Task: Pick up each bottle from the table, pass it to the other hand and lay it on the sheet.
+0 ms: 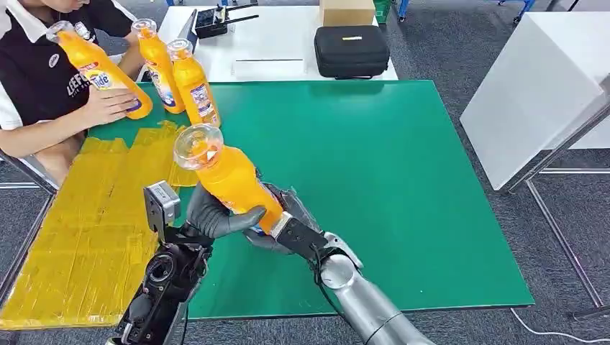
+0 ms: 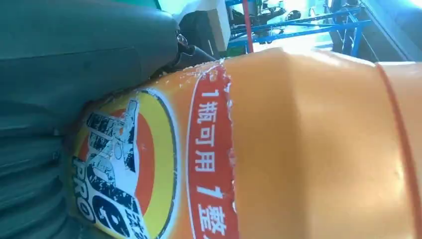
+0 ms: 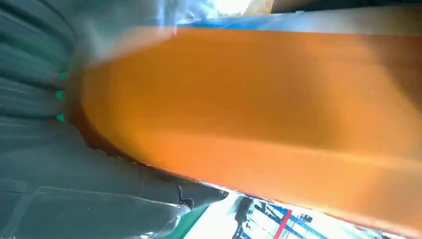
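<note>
Both hands grip the orange detergent bottle (image 1: 231,181) above the green table (image 1: 403,180), left robot hand (image 1: 216,215) mid-body, right robot hand (image 1: 284,223) at its base, cap tilted toward the yellow sheet (image 1: 93,223) nearer the left hand.

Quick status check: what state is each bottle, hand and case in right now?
Held bottle: off the table, tilted, gripped by both hands.
Left hand: wrapped around the bottle.
Right hand: gripping the bottle's base.
Two bottles: upright at the sheet's far end.
Fourth bottle: tilted, in a person's hands.
Black case: closed.
</note>
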